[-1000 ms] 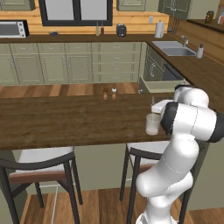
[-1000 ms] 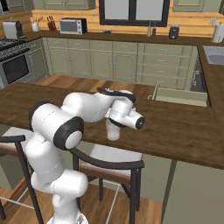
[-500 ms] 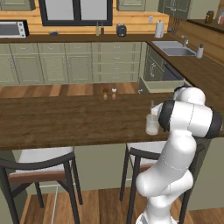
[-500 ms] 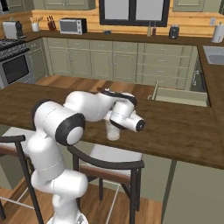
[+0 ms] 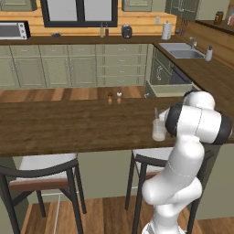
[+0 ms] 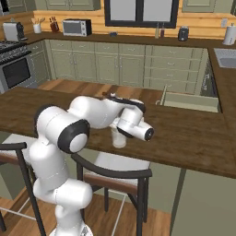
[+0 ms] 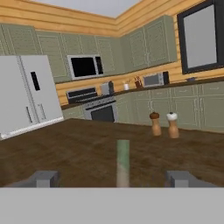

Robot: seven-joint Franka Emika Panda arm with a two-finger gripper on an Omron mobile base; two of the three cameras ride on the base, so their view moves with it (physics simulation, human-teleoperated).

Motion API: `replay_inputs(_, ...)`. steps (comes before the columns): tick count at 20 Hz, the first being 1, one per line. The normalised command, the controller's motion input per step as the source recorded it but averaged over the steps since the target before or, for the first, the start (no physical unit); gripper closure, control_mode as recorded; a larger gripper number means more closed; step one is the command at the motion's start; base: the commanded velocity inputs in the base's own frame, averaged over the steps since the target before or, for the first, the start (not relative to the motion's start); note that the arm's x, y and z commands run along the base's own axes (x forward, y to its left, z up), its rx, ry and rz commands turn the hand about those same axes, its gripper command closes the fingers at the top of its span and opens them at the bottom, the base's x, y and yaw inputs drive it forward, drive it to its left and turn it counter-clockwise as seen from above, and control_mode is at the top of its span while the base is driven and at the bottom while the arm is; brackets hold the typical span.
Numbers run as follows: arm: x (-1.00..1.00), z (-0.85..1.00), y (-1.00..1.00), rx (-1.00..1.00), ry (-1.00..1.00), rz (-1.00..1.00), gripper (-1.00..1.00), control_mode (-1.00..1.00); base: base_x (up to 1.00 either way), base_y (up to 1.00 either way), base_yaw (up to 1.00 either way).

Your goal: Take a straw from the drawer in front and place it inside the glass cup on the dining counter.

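**Straw in cup, fingers apart – task looks near done**

As far as we can judge, the main job is finished: the straw point(image 5: 156, 114) stands inside the cup point(image 5: 159, 130), its top poking up above the rim, and the cup sits on the dining counter point(image 5: 82, 125) near its front edge. In the left base view the cup is just beside the arm's elbow; in the right base view the cup point(image 6: 119, 138) is partly hidden behind the wrist, so we can't read the straw there.

Gripper point(image 7: 114, 179): in the hand view both fingertips sit wide apart w/ the straw point(image 7: 123, 162) rising upright between them, a clear gap on each side. So we read it as spread wide and holding nothing, though the cup itself is below the edge of that view.

The drawer point(image 6: 190, 102) is open beyond the counter, pale inside showing. The task says nothing re shutting it.

What's left, in our judgement: only backing the hand up and away w/o catching the straw or nudging the cup. Salt & pepper mills point(image 7: 163, 124) stand farther along the counter, well apart from the cup.
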Motion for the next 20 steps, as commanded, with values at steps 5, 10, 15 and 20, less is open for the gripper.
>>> replay_inputs(5,-0.54,0.98,-0.25,0.0,-0.07,0.0,-1.0,-1.0,0.0,0.0,0.0)
replay_inputs(10,-0.85,1.0,-0.29,0.0,0.0,-0.01,-1.0,-1.0,0.0,0.0,0.0)
replay_inputs(15,-1.0,0.97,-0.06,-0.03,0.01,-0.06,-1.0,-1.0,0.0,0.0,0.0)
replay_inputs(20,-1.0,0.58,0.03,-0.17,0.09,-0.1,-1.0,-1.0,0.0,0.0,0.0)
